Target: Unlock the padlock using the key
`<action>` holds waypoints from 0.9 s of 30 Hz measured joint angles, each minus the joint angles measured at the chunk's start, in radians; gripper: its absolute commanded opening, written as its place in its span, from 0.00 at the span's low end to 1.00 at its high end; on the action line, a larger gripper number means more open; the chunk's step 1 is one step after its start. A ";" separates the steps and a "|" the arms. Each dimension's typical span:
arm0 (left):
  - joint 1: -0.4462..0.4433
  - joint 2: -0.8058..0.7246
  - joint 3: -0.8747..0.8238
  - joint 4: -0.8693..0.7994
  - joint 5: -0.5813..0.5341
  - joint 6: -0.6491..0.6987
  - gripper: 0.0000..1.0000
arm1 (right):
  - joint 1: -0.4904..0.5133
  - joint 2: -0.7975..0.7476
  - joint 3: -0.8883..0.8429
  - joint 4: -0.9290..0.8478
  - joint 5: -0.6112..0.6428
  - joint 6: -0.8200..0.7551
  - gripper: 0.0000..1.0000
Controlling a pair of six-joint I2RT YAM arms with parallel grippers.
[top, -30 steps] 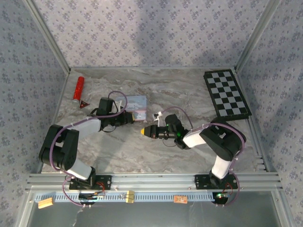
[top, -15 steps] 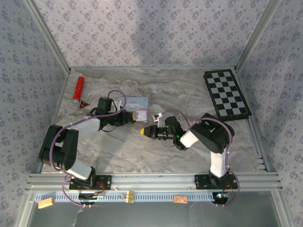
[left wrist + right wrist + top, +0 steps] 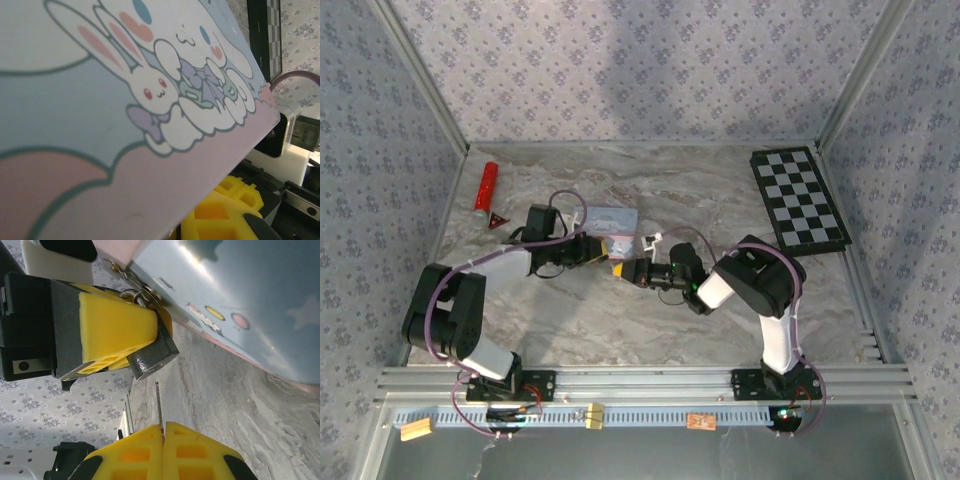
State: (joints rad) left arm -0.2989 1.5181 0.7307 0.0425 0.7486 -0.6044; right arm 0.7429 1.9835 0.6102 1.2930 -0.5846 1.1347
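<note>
Two yellow fingertips (image 3: 140,452) of the right gripper (image 3: 163,430) press flat together on the key (image 3: 157,402) — its thin blade points at the padlock (image 3: 154,357), tip just beside it. The left gripper (image 3: 600,248) pinches that dark body, whose silvery shackle meets the latch of the light-blue tin (image 3: 100,100). White cartoon rabbits cover the lid — small print on its side is too blurred to read. All sit mid-table (image 3: 710,190); a chessboard (image 3: 798,198) lies far right.

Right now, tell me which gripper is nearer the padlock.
Left. The left gripper is clamped on the padlock; the right gripper holds the key just short of it, tip not touching.
</note>
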 measured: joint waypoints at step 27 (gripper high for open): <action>0.000 0.000 0.000 0.014 0.053 -0.023 0.00 | 0.005 0.030 0.011 0.061 -0.010 0.029 0.00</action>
State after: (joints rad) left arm -0.2989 1.5185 0.7303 0.0570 0.8021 -0.6273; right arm 0.7483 2.0132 0.6209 1.3540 -0.5949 1.1637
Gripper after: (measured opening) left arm 0.149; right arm 0.051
